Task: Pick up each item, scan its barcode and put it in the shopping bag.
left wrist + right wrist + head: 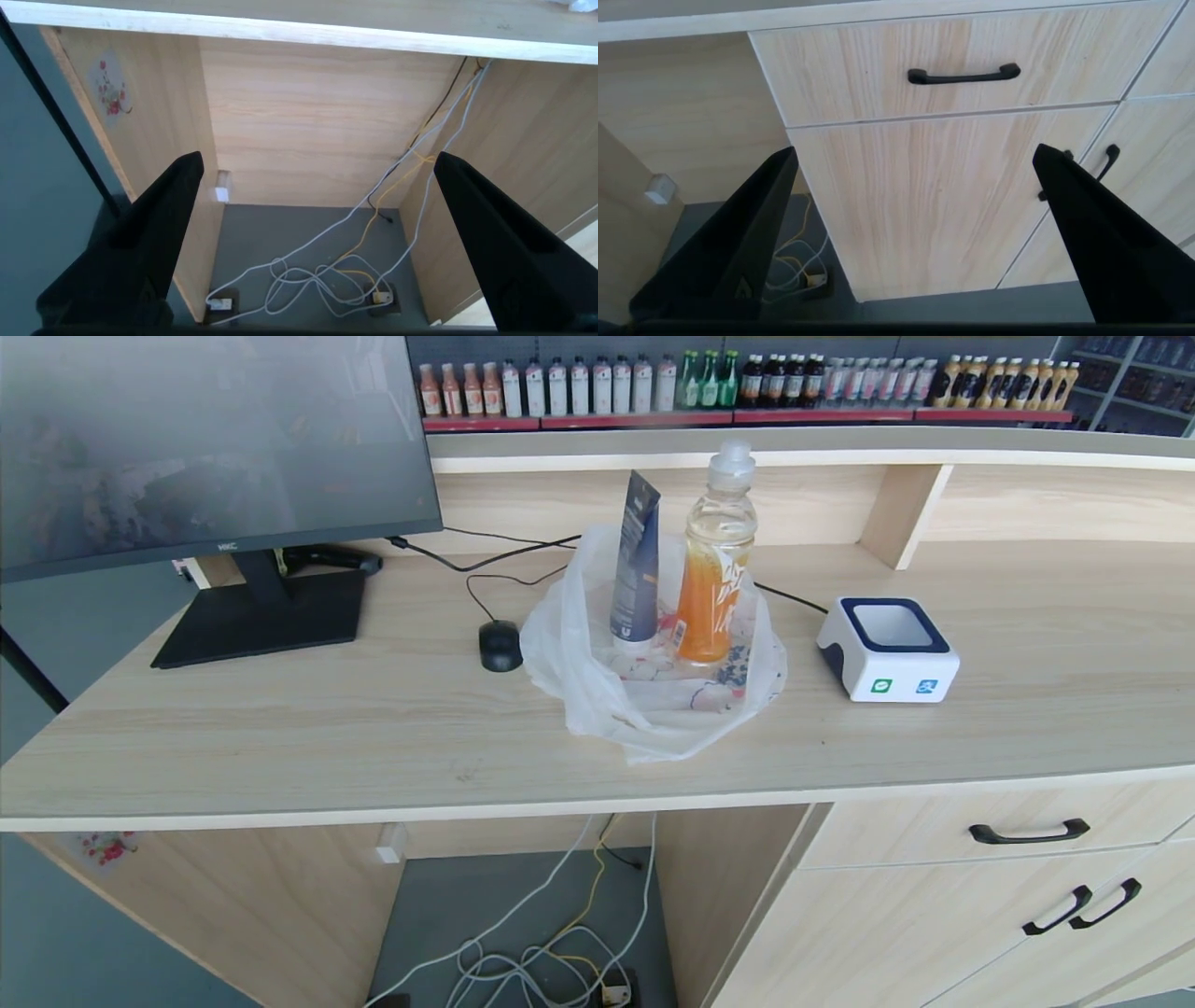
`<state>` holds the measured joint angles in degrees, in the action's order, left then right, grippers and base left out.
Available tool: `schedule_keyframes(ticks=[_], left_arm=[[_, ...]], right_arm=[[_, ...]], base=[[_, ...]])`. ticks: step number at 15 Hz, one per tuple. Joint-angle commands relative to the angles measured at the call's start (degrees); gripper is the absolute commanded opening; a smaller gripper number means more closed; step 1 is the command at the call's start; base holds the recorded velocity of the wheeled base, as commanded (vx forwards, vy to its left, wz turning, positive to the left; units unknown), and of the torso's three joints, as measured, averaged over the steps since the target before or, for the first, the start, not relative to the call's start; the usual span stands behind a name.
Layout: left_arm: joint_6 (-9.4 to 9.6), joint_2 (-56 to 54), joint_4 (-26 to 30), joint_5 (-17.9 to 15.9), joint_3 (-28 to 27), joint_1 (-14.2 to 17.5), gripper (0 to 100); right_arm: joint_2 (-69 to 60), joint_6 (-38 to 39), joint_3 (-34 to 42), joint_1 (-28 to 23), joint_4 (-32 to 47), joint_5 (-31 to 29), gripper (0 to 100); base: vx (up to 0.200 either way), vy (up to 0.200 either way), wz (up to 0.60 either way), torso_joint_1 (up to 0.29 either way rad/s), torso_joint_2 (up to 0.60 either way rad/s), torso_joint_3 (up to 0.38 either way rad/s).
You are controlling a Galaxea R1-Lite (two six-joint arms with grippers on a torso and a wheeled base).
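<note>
In front of the table [280, 737] edge, the left fingers [140, 261] are gaping wide and holding nothing, facing the knee space where loose cables [318, 275] are lying. The right fingers [729, 252] are spread just as wide, also gripping nothing, facing the drawer handle [964, 75]. Both are hanging about level with the base of the task's things. On the table, the shopping bag [597, 691] is sitting at the middle, with the scanner [887, 649] at its 3 o'clock. Inside the bag the tube [636, 569] and the bottle [714, 569] are standing upright, long axes vertical, the bottle at the tube's 3 o'clock. Judging by this, the bagging is looking finished. Any further reach would be going up toward 12 o'clock, the right arm being nearer the bottle.
</note>
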<state>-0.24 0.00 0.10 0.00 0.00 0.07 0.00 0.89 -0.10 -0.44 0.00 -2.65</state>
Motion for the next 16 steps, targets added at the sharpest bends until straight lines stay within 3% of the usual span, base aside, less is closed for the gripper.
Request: schedule_keyframes(ticks=[1,16], left_arm=[[-0.02,0.00,-0.01,0.00,0.00,0.01,100],[-0.11,0.00,-0.19,0.00,0.00,0.01,100]], right_arm=[[0.09,-0.01,0.01,0.00,0.00,0.01,100],[0.09,-0.01,0.01,0.00,0.00,0.01,100]], base=[[0.000,-0.200,0.00,0.002,0.00,-0.002],[0.000,-0.200,0.00,0.003,0.00,0.003]])
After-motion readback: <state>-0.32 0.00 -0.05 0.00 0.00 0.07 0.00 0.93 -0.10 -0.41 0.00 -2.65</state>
